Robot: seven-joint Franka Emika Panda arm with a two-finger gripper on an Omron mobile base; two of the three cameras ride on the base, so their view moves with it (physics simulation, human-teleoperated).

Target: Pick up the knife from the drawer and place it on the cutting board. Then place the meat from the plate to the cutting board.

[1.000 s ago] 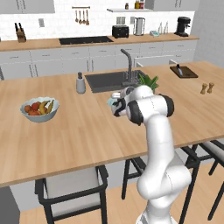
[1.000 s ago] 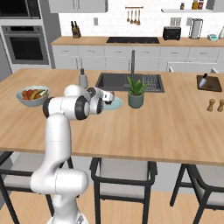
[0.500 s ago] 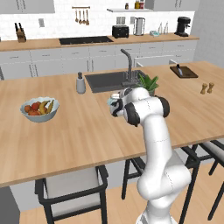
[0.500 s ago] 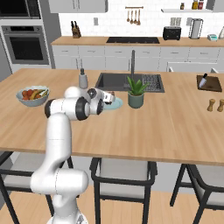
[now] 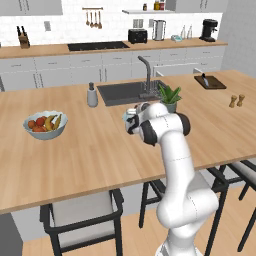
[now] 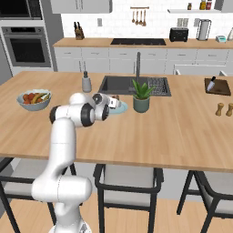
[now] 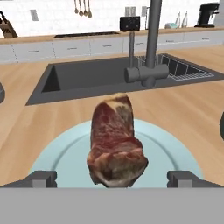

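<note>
Lying between end effector (image 7: 112, 178) fingertips: meat (image 7: 114, 142)

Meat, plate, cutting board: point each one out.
meat (image 7: 116, 142), hand view, middle of the marbled red chunk.
plate (image 7: 168, 151), hand view, bare pale blue surface right of the chunk.
cutting board (image 6: 220, 88), right base view, bare dark wood toward its right end.

The rendered kitchen is lit brightly and evenly, with no single light source to be made out and only faint, soft shadows cast on the countertop (image 5: 90, 150). No glare, blur or edge distortion is seen in the two base views. In the hand view, the meat (image 7: 114, 142) is shown sharply, its texture slightly pixelated.
</note>
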